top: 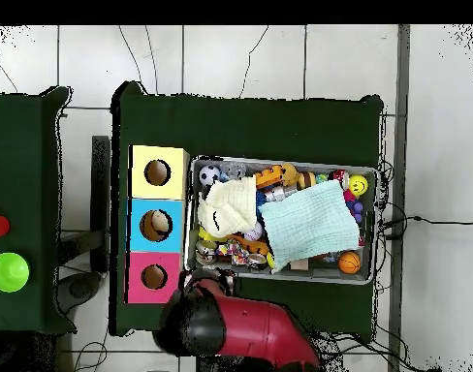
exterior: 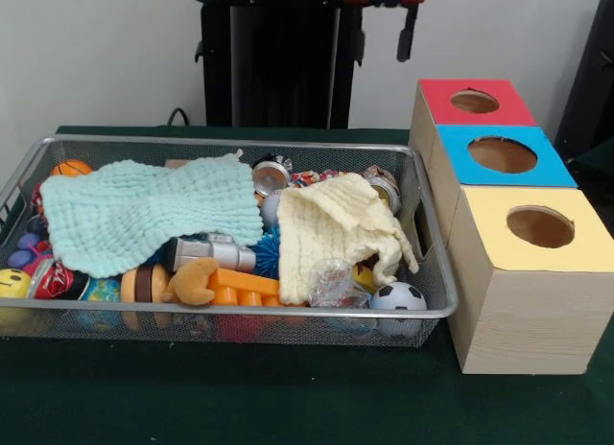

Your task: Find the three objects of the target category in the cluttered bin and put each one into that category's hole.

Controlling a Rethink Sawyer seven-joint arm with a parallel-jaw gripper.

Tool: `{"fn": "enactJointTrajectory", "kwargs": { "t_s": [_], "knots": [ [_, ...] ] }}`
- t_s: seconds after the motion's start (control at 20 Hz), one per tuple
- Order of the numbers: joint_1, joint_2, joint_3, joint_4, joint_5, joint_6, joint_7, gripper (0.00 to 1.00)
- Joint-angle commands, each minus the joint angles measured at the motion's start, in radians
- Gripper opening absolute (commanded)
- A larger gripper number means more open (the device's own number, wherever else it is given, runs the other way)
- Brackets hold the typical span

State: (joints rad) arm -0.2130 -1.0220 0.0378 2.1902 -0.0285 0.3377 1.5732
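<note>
Front view first: the wire bin (exterior: 422, 191) sits on the green table (exterior: 288, 407) packed full, with a mint cloth (exterior: 134, 215) spread over its left half and a pale yellow cloth (exterior: 336, 224) bunched over the right part, so much of what lies underneath is hidden. Round the cloths I can pick out a soccer ball (exterior: 397, 296), a small basketball (exterior: 71, 167), a silver flashlight (exterior: 206, 253), some orange blocks (exterior: 240, 287) and a smiley ball (exterior: 11, 282). Just beside the bin stand three wooden boxes, the red-topped box (exterior: 475, 102) farthest, the blue-topped box (exterior: 502, 155) in the middle, the yellow-topped box (exterior: 539, 229) nearest; from this side all three holes look dark and I can see nothing inside. The gripper (exterior: 407, 33) hangs high at the top edge, well apart from the bin, and I cannot tell whether it is spread or closed; it seems to carry nothing. Overhead view: the red arm (top: 265, 334) is drawn back below the bin's edge, and something pale may lie inside the blue box's hole, though I can't be sure. Which category is wanted I cannot tell, so its three objects are presumably in the bin, some maybe under the cloths. By my judgement the search has hardly begun.
</note>
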Motion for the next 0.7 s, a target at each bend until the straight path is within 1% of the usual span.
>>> {"fn": "enactJointTrajectory", "kwargs": {
  "t_s": [0.05, 0.1, 0.15, 0.2, 0.3, 0.4, 0.55, 0.7],
  "knots": [
    [-0.101, 0.219, 0.117, -0.116, -0.102, -0.119, -0.008, 1.0],
    [-0.123, 0.259, 0.135, -0.129, -0.11, -0.147, -0.01, 1.0],
    [-0.131, 0.281, 0.141, -0.138, -0.117, -0.158, -0.002, 1.0],
    [-0.143, 0.322, 0.149, -0.155, -0.125, -0.189, 0.003, 1.0],
    [-0.157, 0.38, 0.165, -0.184, -0.135, -0.223, 0.017, 1.0],
    [-0.155, 0.419, 0.166, -0.212, -0.139, -0.239, 0.039, 1.0],
    [-0.132, 0.433, 0.15, -0.235, -0.137, -0.243, 0.069, 1.0],
    [-0.117, 0.441, 0.14, -0.235, -0.128, -0.252, 0.092, 1.0]
  ]
}}
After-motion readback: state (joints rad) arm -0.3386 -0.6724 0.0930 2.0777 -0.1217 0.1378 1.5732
